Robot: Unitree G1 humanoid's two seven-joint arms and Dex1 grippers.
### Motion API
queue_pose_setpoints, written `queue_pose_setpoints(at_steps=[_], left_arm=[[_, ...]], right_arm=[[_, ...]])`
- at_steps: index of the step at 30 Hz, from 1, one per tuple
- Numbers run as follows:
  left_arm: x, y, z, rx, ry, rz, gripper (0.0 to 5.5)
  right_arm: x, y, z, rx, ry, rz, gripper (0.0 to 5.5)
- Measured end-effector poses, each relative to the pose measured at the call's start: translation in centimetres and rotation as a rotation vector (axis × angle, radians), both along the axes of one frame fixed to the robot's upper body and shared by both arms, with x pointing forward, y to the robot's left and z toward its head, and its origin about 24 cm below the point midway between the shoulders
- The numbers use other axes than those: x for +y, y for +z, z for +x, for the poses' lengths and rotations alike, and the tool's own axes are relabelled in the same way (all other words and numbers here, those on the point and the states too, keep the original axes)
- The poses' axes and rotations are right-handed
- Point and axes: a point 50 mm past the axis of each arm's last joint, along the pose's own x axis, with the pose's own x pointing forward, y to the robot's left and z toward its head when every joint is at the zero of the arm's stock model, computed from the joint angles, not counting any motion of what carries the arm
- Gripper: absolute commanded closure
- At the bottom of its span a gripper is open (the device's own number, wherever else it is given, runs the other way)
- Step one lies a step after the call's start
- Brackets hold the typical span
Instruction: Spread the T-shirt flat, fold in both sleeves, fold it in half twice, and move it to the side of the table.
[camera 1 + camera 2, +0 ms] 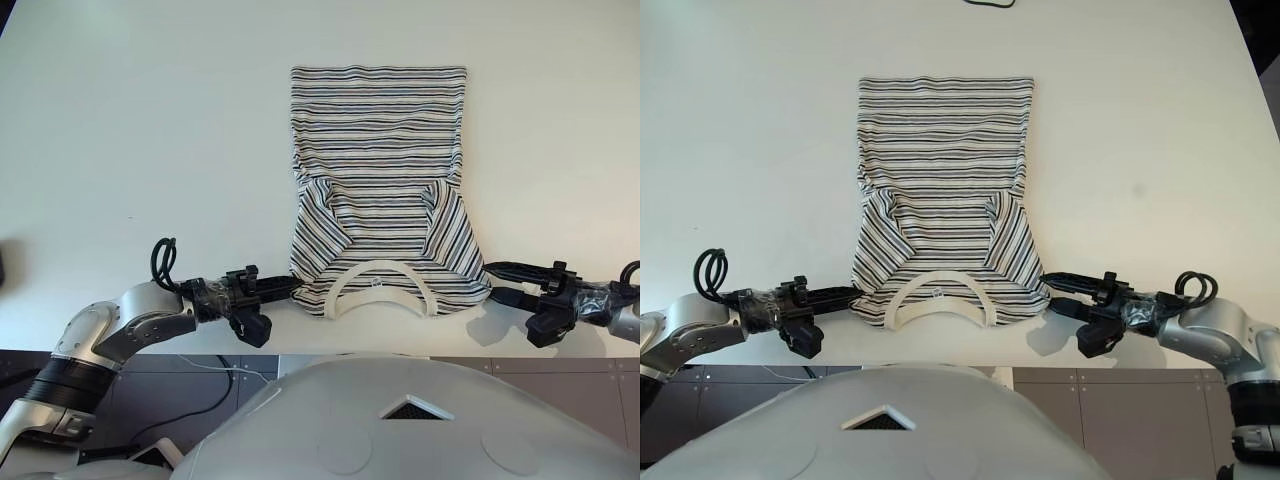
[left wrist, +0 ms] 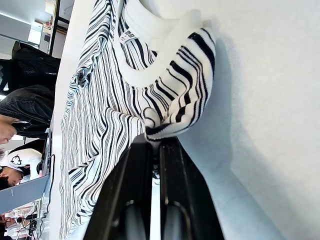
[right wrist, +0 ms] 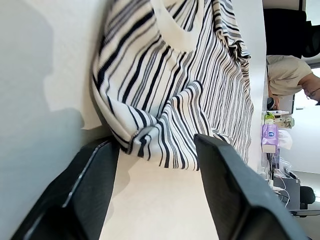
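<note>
The fingers [image 2: 176, 175] of the left gripper [image 1: 288, 287] are pressed close together and clamped on a bunched fold of the T-shirt [image 1: 380, 190] at its near left shoulder corner, with the striped cloth puckering up right at the tips. The fingers [image 3: 227, 170] of the right gripper [image 1: 1048, 281] stand about half open, low over the table. The shirt's near right shoulder corner lies in the gap between them, against one finger and not pinched. The black-and-white striped T-shirt lies on the white table [image 1: 150, 130], about in the middle from side to side. Its pale collar [image 2: 165, 50] is just inside the near edge and its straight hem points away from the robot. Both sleeves are folded inward over the body, the left sleeve [image 1: 320, 215] and the right sleeve [image 1: 450, 220] each forming a slanted flap, so the shirt is narrow, widening a little toward the shoulders. The cloth is mostly flat, with some wrinkling where the sleeves meet the body. The two arms reach in low from either side of the collar end, each gripper at its own shoulder corner. A bit of black cable [image 1: 990, 3] shows at the table's far edge, well apart from the shirt.
</note>
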Motion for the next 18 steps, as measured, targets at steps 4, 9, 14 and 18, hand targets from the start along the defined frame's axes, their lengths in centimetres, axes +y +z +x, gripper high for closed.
queue_pose_setpoints(at_steps=[4,9,14,18], left_arm=[[0.07,-0.02,0.08,0.006,-0.003,-0.001,5.40],[0.13,0.01,0.27,0.006,-0.019,0.001,5.40],[0.48,0.02,0.62,0.008,-0.029,0.018,5.40],[0.52,0.03,0.66,0.010,-0.031,0.019,5.40]], right_arm=[[0.20,-0.18,-0.03,-0.023,0.028,0.013,2.80],[0.38,-0.43,0.76,-0.057,0.026,0.032,2.80],[0.54,-0.65,0.77,-0.068,0.032,0.037,3.17],[0.50,-0.93,0.58,-0.050,0.043,0.012,4.14]])
